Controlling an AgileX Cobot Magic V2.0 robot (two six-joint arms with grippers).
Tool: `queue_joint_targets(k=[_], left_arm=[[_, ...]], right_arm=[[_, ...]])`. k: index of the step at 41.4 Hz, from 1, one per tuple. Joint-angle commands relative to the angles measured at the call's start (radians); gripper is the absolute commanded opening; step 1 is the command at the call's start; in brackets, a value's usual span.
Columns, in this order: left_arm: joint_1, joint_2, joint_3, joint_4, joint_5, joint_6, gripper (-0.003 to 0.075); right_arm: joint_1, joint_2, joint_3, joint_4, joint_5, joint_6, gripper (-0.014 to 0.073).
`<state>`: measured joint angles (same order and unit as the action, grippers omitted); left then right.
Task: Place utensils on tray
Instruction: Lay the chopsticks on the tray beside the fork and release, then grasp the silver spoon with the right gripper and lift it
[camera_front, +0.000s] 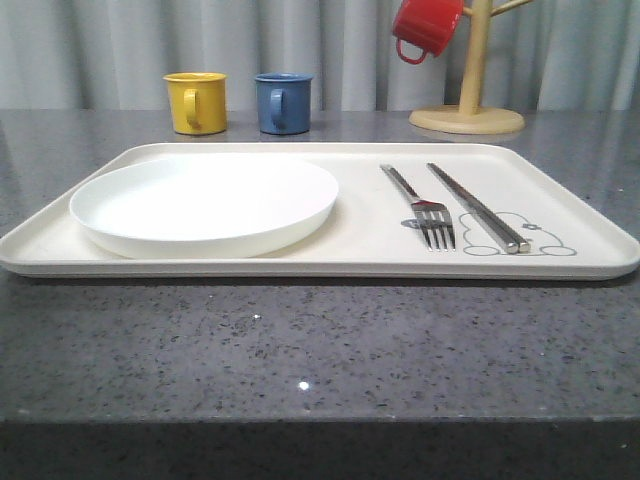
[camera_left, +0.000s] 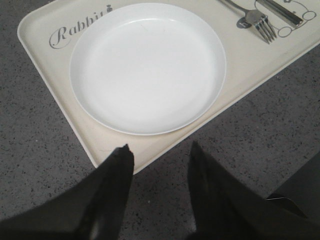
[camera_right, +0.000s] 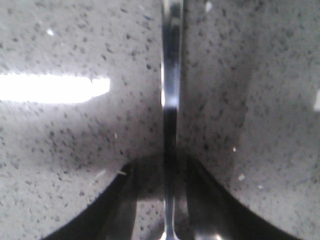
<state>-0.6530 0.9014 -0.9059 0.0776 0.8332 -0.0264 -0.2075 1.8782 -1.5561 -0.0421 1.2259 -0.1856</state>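
Fork (camera_front: 431, 217), slim silver metal, and a long flat silver piece (camera_front: 478, 207) lie side by side, apart, on the cream rectangular tray (camera_front: 590, 262) right of the round white plate (camera_front: 205, 205). Left end effector (camera_left: 159, 161) hangs released over the tray's near edge. Right end effector (camera_right: 167, 195) straddles a thin shiny utensil handle (camera_right: 170, 75) over bare grey speckled desk (camera_right: 260, 90); its grip I cannot tell.
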Motion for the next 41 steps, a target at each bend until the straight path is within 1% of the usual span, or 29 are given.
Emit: queue_joint_targets(k=[1,5,8,14,17,20,24,31,33,37,41], left_arm=[[-0.006,-0.008,-0.026,0.006,-0.068,-0.009,0.0284],[-0.006,-0.008,-0.026,0.006,-0.068,-0.009,0.0284],[-0.006,-0.008,-0.026,0.006,-0.068,-0.009,0.0284],[-0.006,-0.008,-0.026,0.006,-0.068,-0.009,0.0284],[-0.006,-0.008,-0.026,0.006,-0.068,-0.009,0.0284],[-0.006,-0.008,-0.026,0.006,-0.068,-0.009,0.0284],[-0.006,-0.008,-0.026,0.006,-0.068,-0.009,0.0284],[-0.006,-0.008,-0.026,0.006,-0.068,-0.009,0.0284],[-0.006,-0.008,-0.026,0.006,-0.068,-0.009,0.0284],[-0.006,-0.008,-0.026,0.006,-0.068,-0.009,0.0284],[-0.006,-0.008,-0.026,0.006,-0.068,-0.009,0.0284]], right_arm=[[-0.006,-0.044,-0.029,-0.016,0.059,-0.013,0.0195],[-0.006,-0.044,-0.029,-0.016,0.06,-0.012,0.0064],[-0.006,-0.044,-0.029,-0.016,0.06,-0.012,0.0013],[-0.005,-0.05,-0.03,0.005,0.069,-0.01,0.0013],[0.0,-0.065,-0.034,0.048,0.082,-0.01,0.0013],[0.015,-0.085,-0.049,0.119,0.111,-0.01,0.0013],[0.06,-0.128,-0.05,0.245,0.11,-0.01,0.0013],[0.187,-0.163,-0.05,0.353,0.11,-0.004,0.0013],[0.218,-0.162,-0.05,0.364,0.11,0.022,0.0013],[0.281,-0.148,-0.049,0.364,0.11,0.114,0.0013],[0.324,-0.13,-0.049,0.364,0.105,0.186,0.0014]])
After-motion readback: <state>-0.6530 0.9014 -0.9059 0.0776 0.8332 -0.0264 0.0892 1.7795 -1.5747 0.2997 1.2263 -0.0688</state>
